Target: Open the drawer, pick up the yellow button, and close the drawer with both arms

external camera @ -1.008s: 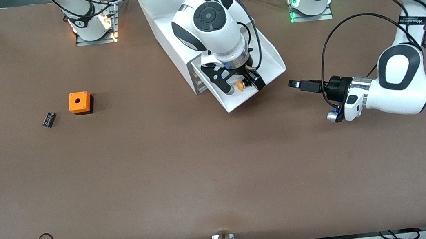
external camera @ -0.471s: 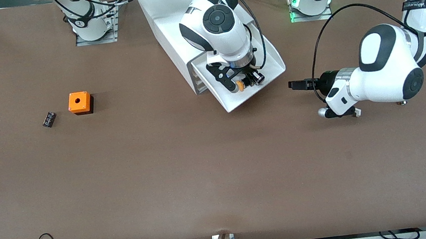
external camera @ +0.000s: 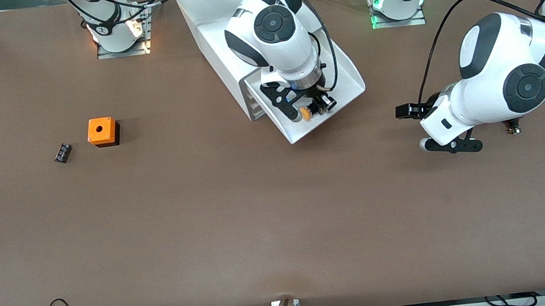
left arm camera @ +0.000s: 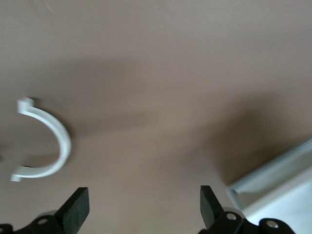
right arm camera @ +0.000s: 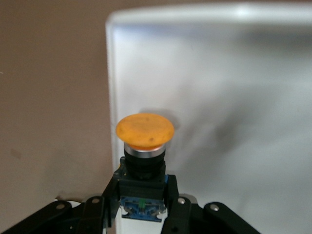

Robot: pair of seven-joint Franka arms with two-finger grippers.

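Observation:
The drawer (external camera: pixel 342 86) stands pulled out of the white cabinet (external camera: pixel 209 29), toward the front camera. My right gripper (external camera: pixel 310 110) is over the drawer's front part, shut on the button (external camera: pixel 306 113). In the right wrist view the right gripper (right arm camera: pixel 141 192) clamps the button's black-and-blue body, with the orange cap (right arm camera: pixel 145 130) sticking out over the drawer's rim (right arm camera: pixel 111 97). My left gripper (external camera: pixel 405 111) is open and empty, high over the table beside the drawer, toward the left arm's end. In the left wrist view the left gripper (left arm camera: pixel 144 207) shows bare table between its fingers (left arm camera: pixel 78 209).
An orange cube with a hole (external camera: pixel 101 131) and a small flat black part (external camera: pixel 62 152) lie toward the right arm's end of the table. A white C-shaped ring (left arm camera: pixel 51 146) lies on the table in the left wrist view, and the drawer's corner (left arm camera: pixel 278 183) shows there too.
The left arm has drawn back from the drawer toward its own end of the table, its wrist turning. The right gripper has stayed over the drawer with the button, shifting only slightly.

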